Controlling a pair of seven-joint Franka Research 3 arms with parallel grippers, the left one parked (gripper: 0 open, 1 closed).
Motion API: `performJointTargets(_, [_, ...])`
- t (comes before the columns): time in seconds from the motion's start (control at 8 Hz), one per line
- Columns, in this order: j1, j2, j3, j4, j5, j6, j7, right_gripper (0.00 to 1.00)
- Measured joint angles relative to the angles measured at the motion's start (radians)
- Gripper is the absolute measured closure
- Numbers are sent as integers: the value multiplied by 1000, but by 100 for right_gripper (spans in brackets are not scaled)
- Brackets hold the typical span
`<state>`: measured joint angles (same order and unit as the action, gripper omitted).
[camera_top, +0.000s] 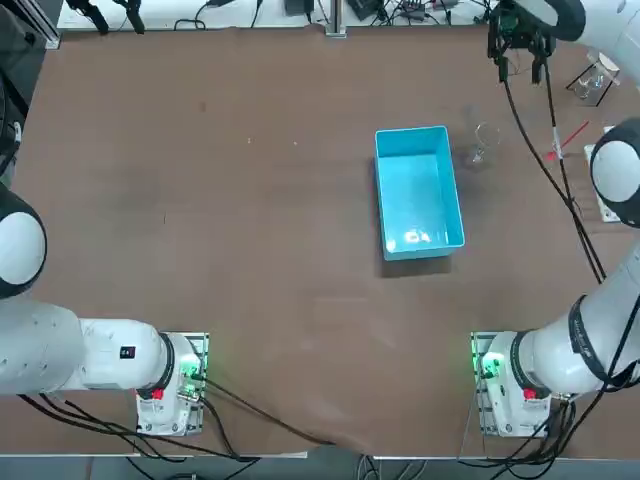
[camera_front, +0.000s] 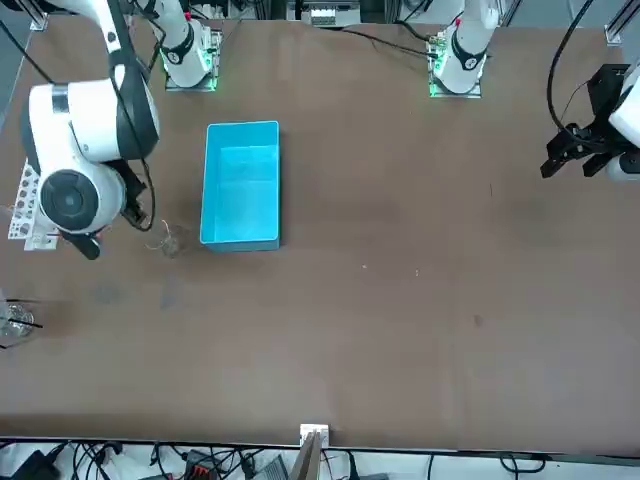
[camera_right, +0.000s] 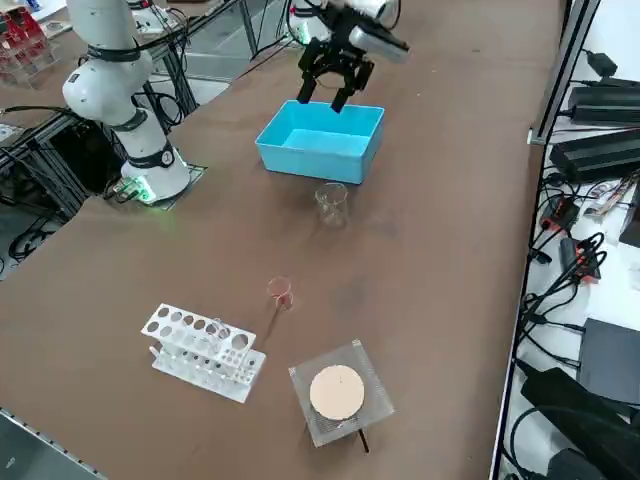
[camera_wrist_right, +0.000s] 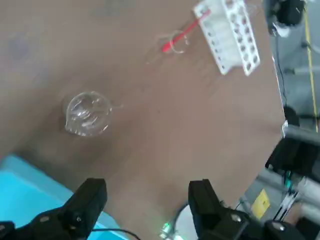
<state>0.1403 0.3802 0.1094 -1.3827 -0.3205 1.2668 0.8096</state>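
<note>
My right gripper (camera_right: 325, 95) hangs high over the table, open, with nothing between its fingers (camera_wrist_right: 90, 200). In the top view the right gripper (camera_top: 518, 58) shows near the far right corner. In the front view the arm's own joints hide it. Far below it stands an empty-looking blue bin (camera_right: 320, 140) (camera_top: 420, 190) (camera_front: 240, 185), with just a corner of the blue bin (camera_wrist_right: 20, 190) in the wrist view. A clear glass beaker (camera_wrist_right: 87, 114) (camera_right: 332, 205) (camera_top: 482, 145) (camera_front: 170, 240) stands upright beside the bin, apart from it.
Farther out to my right stand a small glass with a red stick (camera_right: 280, 293) (camera_wrist_right: 175, 40), a white test tube rack (camera_right: 205, 350) (camera_wrist_right: 230, 35) and a wire gauze square with a pale round centre (camera_right: 338, 392). Cables run along the table's far edge (camera_right: 545, 120).
</note>
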Motion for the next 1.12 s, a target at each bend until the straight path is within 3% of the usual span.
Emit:
performJointTargets(0.38, [-39, -112, -19, -3, 152, 13, -376, 0])
performJointTargets(0.75, [-79, -278, -111, -119, 340, 89, -728, 0])
performJointTargets(1.0, [-113, -383, -127, -226, 372, 270, -932, 0])
performJointTargets(1.12, [-111, -425, -122, -268, 373, 362, -954, 0])
